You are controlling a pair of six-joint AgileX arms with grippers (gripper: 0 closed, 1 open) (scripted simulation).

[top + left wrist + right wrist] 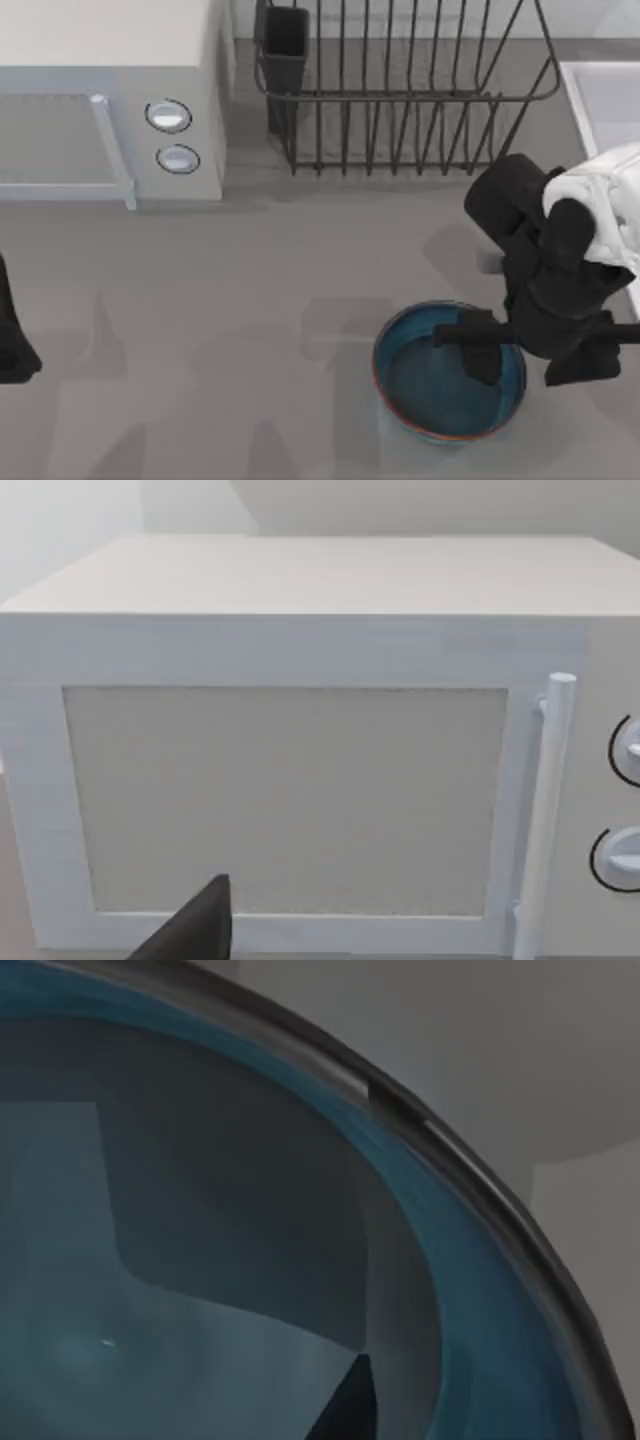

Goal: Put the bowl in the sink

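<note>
Blue bowl (440, 385) sits on the surface at lower right, well short of the sink (598, 100); right end effector (520, 350) over its right rim, finger spread unclear; left arm parked at left edge.

Bowl: the round shallow blue bowl with thin reddish-orange rim (430, 400) sat upright on the table, directly beneath the right gripper (480, 355).
Sink: the pale white-grey rectangular basin (592, 95) lay beyond that gripper, partly seen.
</note>
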